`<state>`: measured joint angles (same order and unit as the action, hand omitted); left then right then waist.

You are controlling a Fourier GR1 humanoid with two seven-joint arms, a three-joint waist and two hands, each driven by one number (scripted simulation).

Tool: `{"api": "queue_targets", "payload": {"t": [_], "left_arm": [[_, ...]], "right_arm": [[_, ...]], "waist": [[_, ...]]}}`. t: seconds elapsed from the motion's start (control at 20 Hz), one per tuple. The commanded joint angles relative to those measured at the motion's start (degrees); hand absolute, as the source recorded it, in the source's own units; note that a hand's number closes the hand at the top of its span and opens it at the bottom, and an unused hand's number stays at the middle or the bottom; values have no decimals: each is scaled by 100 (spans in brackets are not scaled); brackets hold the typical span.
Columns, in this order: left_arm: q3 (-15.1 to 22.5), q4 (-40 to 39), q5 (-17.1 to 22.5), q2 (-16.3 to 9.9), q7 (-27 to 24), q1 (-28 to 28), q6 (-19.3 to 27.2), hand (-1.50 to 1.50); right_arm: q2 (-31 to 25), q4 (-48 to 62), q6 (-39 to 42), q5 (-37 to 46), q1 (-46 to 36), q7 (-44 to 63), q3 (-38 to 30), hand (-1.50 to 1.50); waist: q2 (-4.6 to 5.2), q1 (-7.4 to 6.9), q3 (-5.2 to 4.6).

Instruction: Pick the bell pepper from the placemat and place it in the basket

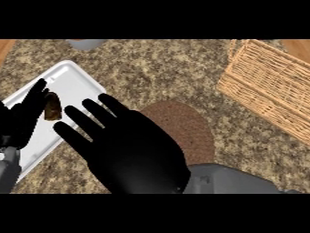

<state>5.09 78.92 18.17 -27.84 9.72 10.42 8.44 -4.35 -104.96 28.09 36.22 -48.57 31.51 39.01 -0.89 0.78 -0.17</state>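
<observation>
Left hand (pixel 15 119): black, fingers straight and spread, grasping nothing, over a white rectangular tray (pixel 73 82) bearing a small dark brown item (pixel 52 107), unidentifiable. Right hand (pixel 130 148): black, fingers spread, released, covering part of the round brown woven placemat (pixel 191 125). Bell pepper: cannot be seen. Rectangular tan wicker basket (pixel 278 88): far right, well apart from the placemat. No legible writing. Surface: speckled granite counter (pixel 157 68), wood at the upper corners.

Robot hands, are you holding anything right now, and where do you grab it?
Nothing is held. The right hand is open with spread fingers, and the left hand is open over the white tray.
</observation>
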Motion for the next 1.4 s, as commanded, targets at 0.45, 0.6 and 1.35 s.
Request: {"api": "queue_targets", "payload": {"t": [0.45,0.6,1.35], "left_arm": [[-271,-154,3,19,141,253,-168,0],[-331,-370,-76,63,-174,135,-286,0],[-373,16,-437,341,-15,30,-448,0]], "right_arm": [[-245,-685,3259,-2744,-192,1698,-1916,-150],[-562,-1113,3415,-3517,183,1877,-2353,-150],[-791,-751,1626,-358,2124,-2035,-1673,-150]], "waist": [[56,25,16],[54,36,15],[112,-162,24]]}}
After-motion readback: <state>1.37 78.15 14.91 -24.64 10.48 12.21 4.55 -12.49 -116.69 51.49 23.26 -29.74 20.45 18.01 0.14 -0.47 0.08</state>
